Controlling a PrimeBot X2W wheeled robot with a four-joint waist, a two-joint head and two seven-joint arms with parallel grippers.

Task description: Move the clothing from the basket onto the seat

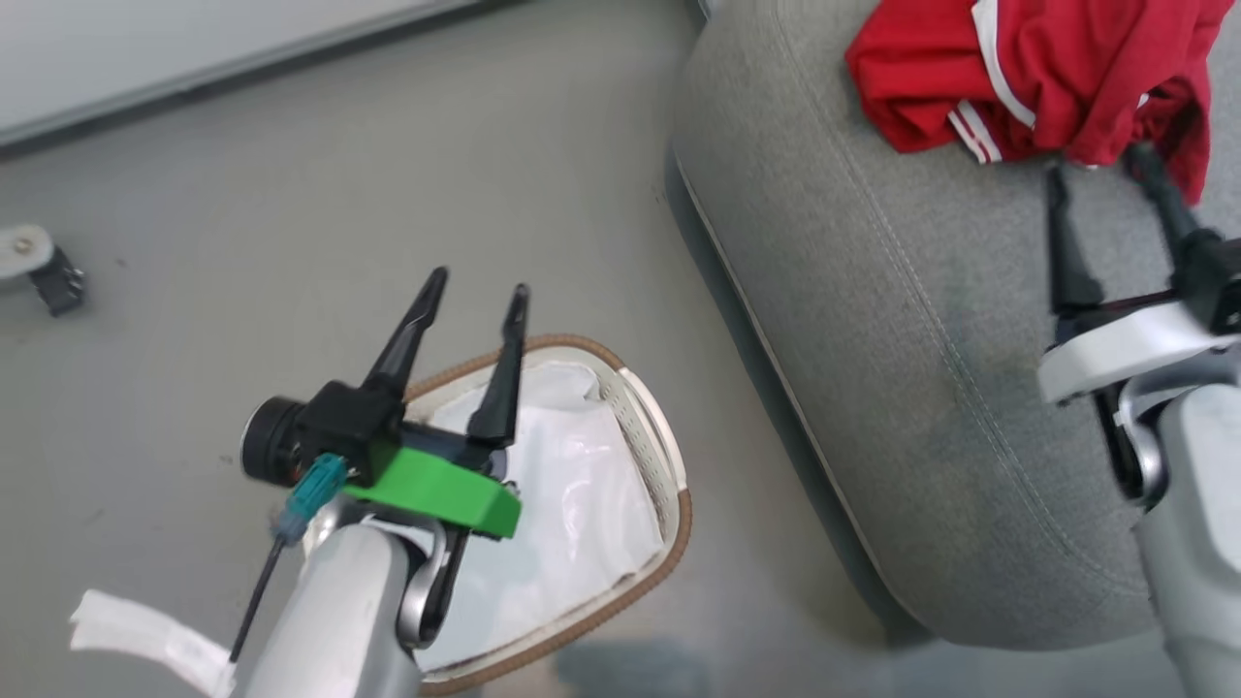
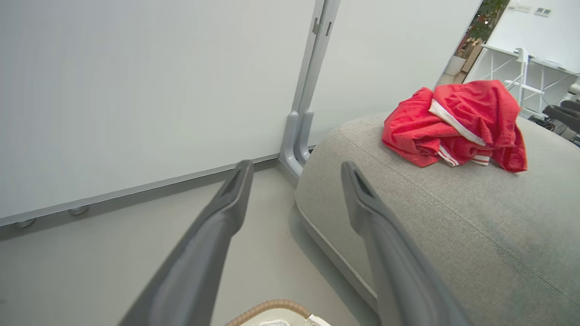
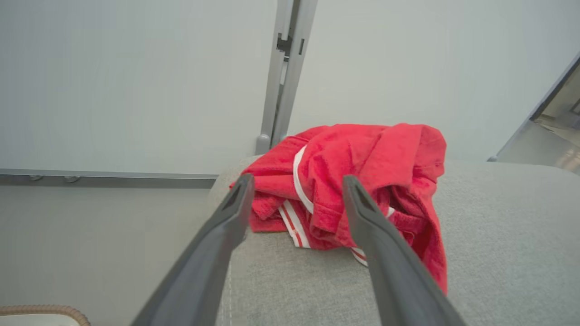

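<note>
On seat point(image 1: 873, 320): clothing point(image 1: 1047, 68); basket point(image 1: 669, 465) holds liner point(image 1: 572, 523).

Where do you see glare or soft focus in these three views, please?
Head view: glossy sheen on the liner in the basket. Left wrist view: the fingers look soft, the clothing sharp. Right wrist view: the fingers are soft too, the clothing fairly crisp.

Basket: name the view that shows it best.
Head view: the basket shows much of its brown rim, perforated wall and white liner, though the left gripper overlaps it. The left wrist view catches a rim arc at its bottom edge; the right wrist view, a sliver at its bottom left corner.
</note>
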